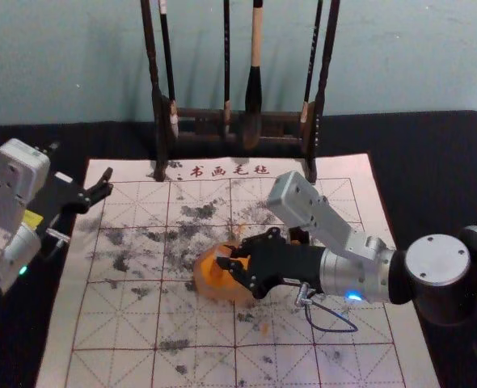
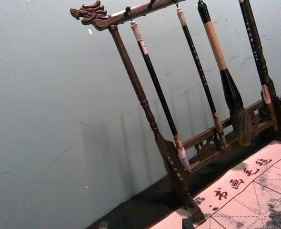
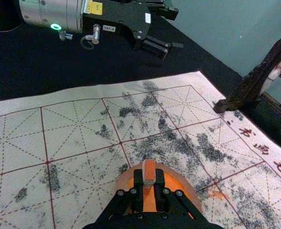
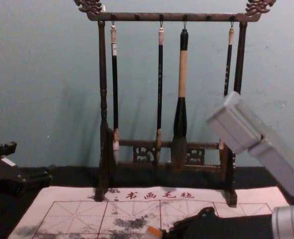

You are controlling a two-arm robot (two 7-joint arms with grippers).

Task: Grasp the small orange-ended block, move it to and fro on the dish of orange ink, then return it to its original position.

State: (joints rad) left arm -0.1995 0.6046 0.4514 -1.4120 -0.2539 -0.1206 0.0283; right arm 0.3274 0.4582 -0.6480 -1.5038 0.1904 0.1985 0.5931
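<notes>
Idling at the lower left of the chest view, the left claw (image 4: 31, 162) has its fingers apart and poses little risk unless it swings inward. Right of it, near the middle of the head view, sits the dish (image 1: 203, 280). It could skid or tip on the mat (image 1: 101, 323) if the strokes push sideways too hard, spilling orange ink. Pressing too low could dip the fingertips; holding too high could leave the block barely wetted. The right claw (image 3: 149, 180), at the lower middle of the right wrist view, is clamped on the block (image 3: 149, 171) above the dish. Drag from the ink could twist the block between those narrow fingers, and a wet end could drip on the way back.

The block is small and squared off, whitish at one part and orange at another; at the bottom of the chest view its orange part shows. Whether it touches the ink, I cannot tell.
</notes>
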